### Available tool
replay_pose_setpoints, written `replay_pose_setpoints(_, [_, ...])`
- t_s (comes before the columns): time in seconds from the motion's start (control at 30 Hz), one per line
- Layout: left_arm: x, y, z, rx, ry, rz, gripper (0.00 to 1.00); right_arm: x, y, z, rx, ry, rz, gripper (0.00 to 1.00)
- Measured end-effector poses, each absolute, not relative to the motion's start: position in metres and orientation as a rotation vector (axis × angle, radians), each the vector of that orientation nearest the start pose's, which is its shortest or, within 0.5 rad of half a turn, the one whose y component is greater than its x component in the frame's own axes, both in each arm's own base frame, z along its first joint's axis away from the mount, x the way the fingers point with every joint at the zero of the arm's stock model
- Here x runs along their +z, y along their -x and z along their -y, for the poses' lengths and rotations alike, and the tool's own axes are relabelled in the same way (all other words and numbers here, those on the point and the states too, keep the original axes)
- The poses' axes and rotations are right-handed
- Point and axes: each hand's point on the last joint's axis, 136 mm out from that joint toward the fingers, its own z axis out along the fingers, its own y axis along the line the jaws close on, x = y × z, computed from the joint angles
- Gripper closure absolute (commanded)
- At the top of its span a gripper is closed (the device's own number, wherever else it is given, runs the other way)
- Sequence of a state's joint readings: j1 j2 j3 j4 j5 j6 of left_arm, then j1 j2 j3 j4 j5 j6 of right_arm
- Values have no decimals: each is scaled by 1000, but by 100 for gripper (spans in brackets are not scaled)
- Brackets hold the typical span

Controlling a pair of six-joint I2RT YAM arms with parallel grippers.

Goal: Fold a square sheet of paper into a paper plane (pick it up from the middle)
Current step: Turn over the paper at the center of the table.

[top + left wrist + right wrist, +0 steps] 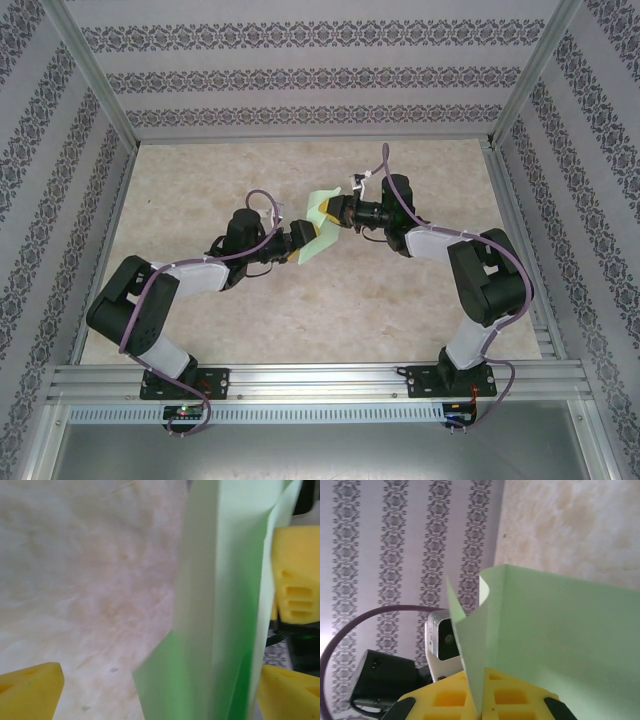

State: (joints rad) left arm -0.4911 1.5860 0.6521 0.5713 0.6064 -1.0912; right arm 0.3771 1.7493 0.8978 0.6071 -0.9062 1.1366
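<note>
Right fingers (pixel 510 697) pinching green paper (pixel 325 210) (partly folded), left fingers (pixel 30 690) spread around it

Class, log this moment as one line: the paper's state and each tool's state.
paper sheet: partly folded, upright | right tool: shut on paper sheet | left tool: open, straddling paper sheet
</note>
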Motion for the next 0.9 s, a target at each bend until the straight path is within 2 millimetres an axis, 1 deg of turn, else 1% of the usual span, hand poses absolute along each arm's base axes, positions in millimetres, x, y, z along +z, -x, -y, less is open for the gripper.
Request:
replay_pose_setpoints(0.13, [152, -326, 289, -1631, 186, -2153, 35, 195, -364, -293, 1845, -15, -2135, 91])
replay_pose_setpoints(0.23, [157, -326, 289, -1655, 186, -2122, 43, 195, -363, -294, 1859, -6, -2133, 91])
replay_pose_setpoints(0.37, [159, -326, 288, -1663, 193, -2099, 54, 189, -362, -295, 1865, -9, -2150, 91])
replay_pose_setpoints(0.5, [158, -326, 286, -1660, 200, -2094, 68, 185, -361, -295, 1867, -14, -2171, 91])
replay_pose_setpoints(0.6, [159, -326, 285, -1655, 199, -2089, 79, 182, -362, -293, 1863, -26, -2180, 88])
replay_pose_setpoints(0.67, [160, -326, 285, -1653, 199, -2085, 85, 181, -362, -292, 1863, -31, -2185, 84])
replay_pose_setpoints(0.73, [162, -326, 285, -1649, 195, -2079, 89, 179, -364, -290, 1858, -39, -2190, 76])
replay_pose_setpoints(0.9, [165, -325, 283, -1629, 177, -2076, 91, 169, -366, -280, 1812, -70, -2233, 50])
